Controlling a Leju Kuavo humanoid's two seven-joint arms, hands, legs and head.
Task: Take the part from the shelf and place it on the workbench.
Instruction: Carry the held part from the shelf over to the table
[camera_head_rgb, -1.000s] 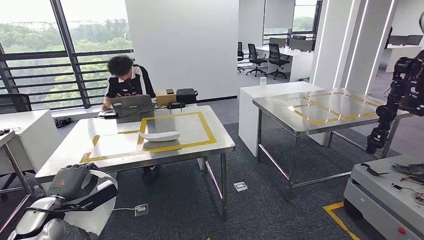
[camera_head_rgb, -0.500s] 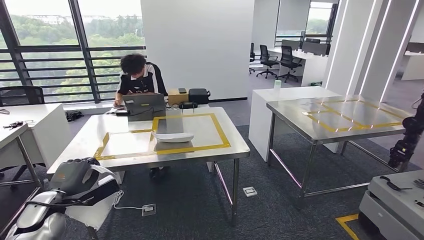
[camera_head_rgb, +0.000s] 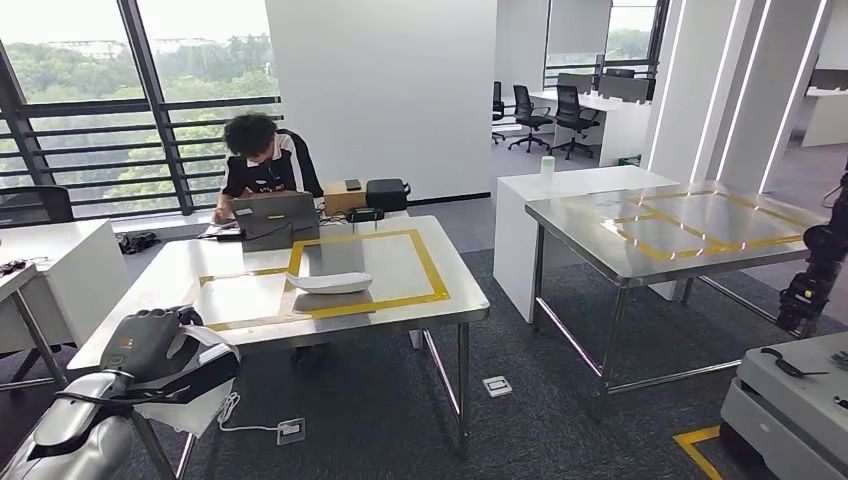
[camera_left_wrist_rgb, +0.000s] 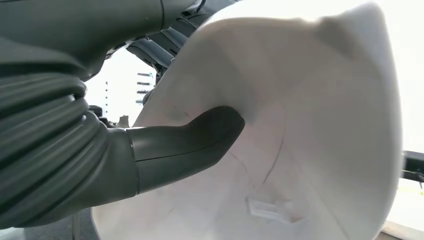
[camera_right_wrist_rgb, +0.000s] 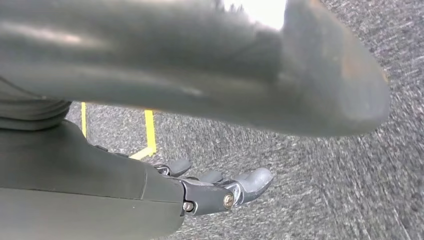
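While left robot hand (camera_head_rgb: 150, 345) grips white part (camera_left_wrist_rgb: 310, 130), workbench (camera_head_rgb: 400, 300) stands ahead on carpet (camera_head_rgb: 380, 400).

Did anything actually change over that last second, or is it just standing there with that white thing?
Mostly the view changed: the whole scene slid right, then back a little, so the camera turned, not the furniture. The left robot hand holds the white part as before. The other white part stays on the workbench, and the person stays seated.

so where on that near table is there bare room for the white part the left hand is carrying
On the near workbench: the taped rectangle left of the white part lying there, and the yellow square's right half. The far edge is crowded by the laptop and boxes. The left hand grips the carried part.
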